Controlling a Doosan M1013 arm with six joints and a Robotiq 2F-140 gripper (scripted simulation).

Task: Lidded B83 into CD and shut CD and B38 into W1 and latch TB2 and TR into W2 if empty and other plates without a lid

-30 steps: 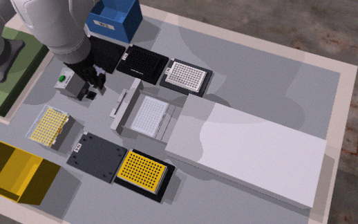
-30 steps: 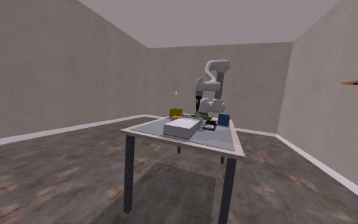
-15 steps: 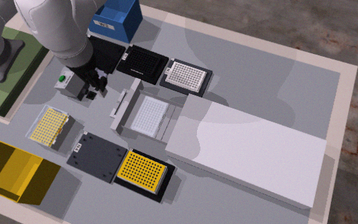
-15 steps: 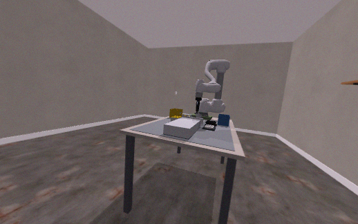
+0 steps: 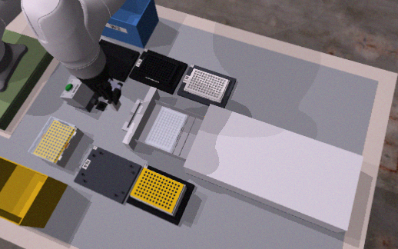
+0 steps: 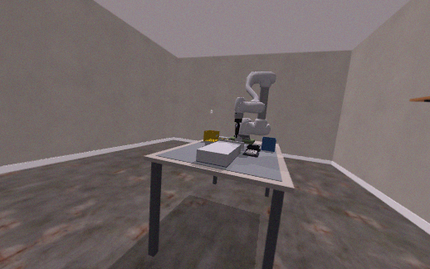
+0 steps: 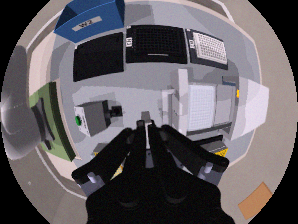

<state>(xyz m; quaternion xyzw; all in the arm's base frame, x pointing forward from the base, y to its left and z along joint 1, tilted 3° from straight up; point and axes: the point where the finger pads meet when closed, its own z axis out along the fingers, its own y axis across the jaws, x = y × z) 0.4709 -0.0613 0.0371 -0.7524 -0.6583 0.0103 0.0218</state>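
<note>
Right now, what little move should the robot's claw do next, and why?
Probably push the drawer shut: the gripper is shut and empty beside its front, and a plate already lies flat inside the open cooler.
</note>
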